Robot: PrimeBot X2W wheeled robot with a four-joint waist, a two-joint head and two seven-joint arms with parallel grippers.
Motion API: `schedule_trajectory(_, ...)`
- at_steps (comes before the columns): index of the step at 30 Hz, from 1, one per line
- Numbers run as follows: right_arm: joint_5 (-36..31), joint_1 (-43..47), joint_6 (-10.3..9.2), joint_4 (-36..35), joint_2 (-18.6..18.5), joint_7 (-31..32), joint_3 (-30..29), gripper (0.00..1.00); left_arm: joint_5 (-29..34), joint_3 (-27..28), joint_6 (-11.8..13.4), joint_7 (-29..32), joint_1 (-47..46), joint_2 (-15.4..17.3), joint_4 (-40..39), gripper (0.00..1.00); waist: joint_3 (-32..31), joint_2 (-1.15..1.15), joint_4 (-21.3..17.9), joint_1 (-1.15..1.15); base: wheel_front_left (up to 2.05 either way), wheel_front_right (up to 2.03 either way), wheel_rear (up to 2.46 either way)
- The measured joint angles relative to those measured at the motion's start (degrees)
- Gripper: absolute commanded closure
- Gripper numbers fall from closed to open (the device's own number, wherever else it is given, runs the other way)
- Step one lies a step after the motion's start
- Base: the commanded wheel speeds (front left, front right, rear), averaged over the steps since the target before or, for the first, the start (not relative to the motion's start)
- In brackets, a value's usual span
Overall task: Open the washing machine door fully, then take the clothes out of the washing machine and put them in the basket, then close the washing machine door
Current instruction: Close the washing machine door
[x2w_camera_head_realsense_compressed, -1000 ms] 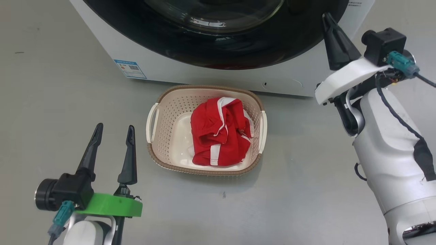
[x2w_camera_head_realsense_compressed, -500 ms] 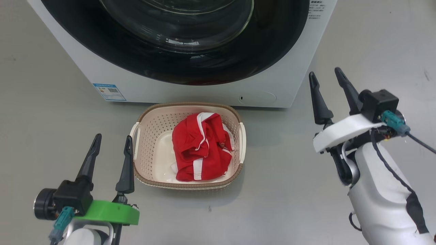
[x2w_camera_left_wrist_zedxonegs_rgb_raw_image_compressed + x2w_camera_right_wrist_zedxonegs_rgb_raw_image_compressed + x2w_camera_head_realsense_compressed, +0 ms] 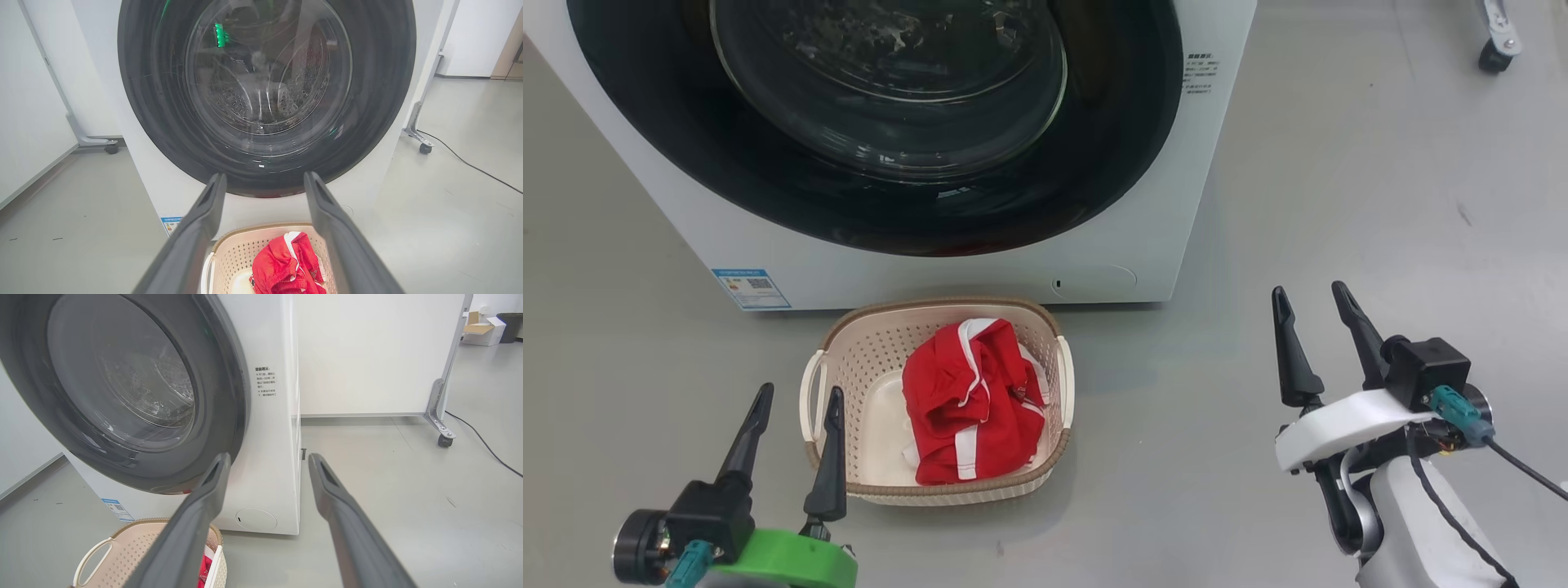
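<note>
Shut washing machine door (image 3: 886, 98) on the white washing machine (image 3: 1127, 237); red clothes (image 3: 968, 400) (white stripes showing) heaped in the basket (image 3: 849, 359) just before it on grey floor (image 3: 1339, 163); left gripper (image 3: 799, 390) and right gripper (image 3: 1308, 287) spread wide, empty

Left gripper (image 3: 799, 394): two long black fingers, wide at base, tapering to narrow tips. Sits on bright green bracket (image 3: 792, 560). Black camera block (image 3: 715, 513) behind the fingers, round lens barrel (image 3: 633, 545) on its left, teal plug (image 3: 689, 562) underneath.

Right gripper (image 3: 1308, 291): same black tapered fingers, but white bracket (image 3: 1327, 426). Black camera cube (image 3: 1427, 371) to its right, teal connector (image 3: 1460, 408) feeding thin black cable (image 3: 1529, 472). Pale grey-white forearm (image 3: 1413, 531) below, black cord (image 3: 1431, 492) running down it, silver ring (image 3: 1370, 529) at wrist joint.

Close up, fingers (image 3: 192, 237) matte dark grey, shallow groove on inner faces.
</note>
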Motion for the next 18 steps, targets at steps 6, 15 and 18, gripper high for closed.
schedule_trajectory(6, -0.63, 4.7, -0.16, -3.07, 0.21, 0.01, 0.1, 0.0, 0.05, -0.65, 0.0, 0.0, 1.75, 0.02, 0.48, 0.0, -2.26, 0.0, -1.41, 0.0, 0.0, 0.0, 0.0)
schedule_trajectory(15, -1.38, 11.11, -1.14, -7.17, 0.58, 0.01, 0.83, 0.0, 0.05, -1.25, 0.0, 0.0, 4.11, 0.02, 0.92, 0.0, -5.29, 0.0, -3.1, 0.0, 0.0, 0.0, 0.0)
schedule_trajectory(18, -1.38, 13.13, -1.2, -7.99, 0.71, 0.01, 1.04, 0.0, 0.05, -1.53, 0.0, 0.0, 4.37, 0.02, 0.92, 0.0, -6.06, 0.0, -3.46, 0.0, 0.0, 0.0, 0.0)
